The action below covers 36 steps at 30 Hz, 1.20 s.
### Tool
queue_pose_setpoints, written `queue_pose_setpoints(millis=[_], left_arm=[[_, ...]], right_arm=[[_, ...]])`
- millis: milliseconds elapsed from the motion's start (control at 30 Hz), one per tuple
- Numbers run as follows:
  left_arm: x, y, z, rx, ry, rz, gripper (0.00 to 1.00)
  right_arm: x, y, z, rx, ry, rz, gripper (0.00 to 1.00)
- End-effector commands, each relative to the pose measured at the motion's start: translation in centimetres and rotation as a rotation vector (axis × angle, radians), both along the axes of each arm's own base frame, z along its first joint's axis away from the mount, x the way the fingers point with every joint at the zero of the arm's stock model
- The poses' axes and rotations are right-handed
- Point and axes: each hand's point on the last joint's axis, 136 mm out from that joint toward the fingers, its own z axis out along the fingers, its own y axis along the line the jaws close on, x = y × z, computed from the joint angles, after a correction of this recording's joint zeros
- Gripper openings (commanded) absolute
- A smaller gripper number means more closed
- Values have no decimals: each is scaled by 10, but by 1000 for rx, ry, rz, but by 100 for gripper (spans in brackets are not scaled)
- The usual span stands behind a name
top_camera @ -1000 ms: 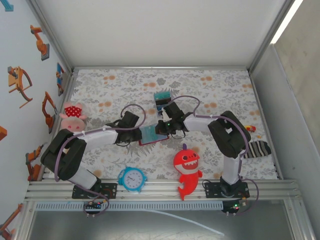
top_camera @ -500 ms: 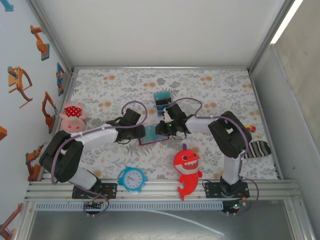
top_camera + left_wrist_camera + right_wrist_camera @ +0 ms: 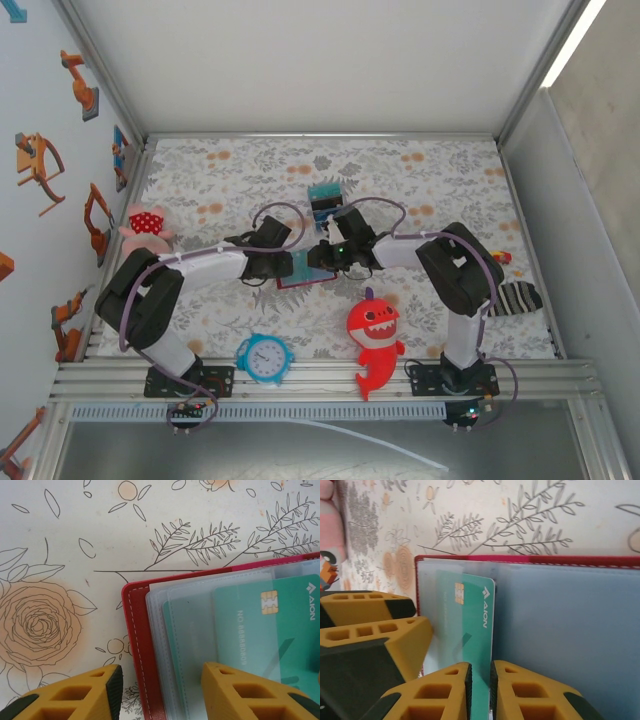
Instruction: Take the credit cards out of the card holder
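On open card holder (image 3: pixel 136 645), teal card (image 3: pixel 280 635)

From above and behind the bases (image 3: pixel 190 380) I look down on the whole table (image 3: pixel 450 170). Each wrist camera peers close past its fingers (image 3: pixel 75 695); both catch the card (image 3: pixel 270 630) by the fingertips.

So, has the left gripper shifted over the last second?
Yes. Seen from above, the left gripper has slid slightly right, farther over the left edge of the card holder, judged against the blue clock.
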Motion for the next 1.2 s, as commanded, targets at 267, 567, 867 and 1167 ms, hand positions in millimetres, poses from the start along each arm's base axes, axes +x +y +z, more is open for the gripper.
queue_pose_setpoints(millis=[267, 567, 867, 1167], left_arm=[[-20, 17, -20, 96, 89, -19, 41], [-20, 16, -21, 95, 95, -20, 39], [-18, 20, -19, 109, 81, -13, 37], [-10, 24, -10, 136, 34, -20, 36]], right_arm=[[0, 9, 1, 82, 15, 13, 20], [2, 16, -8, 123, 35, 14, 20], [11, -3, -3, 123, 18, -32, 0], [16, -27, 10, 49, -36, -35, 0]])
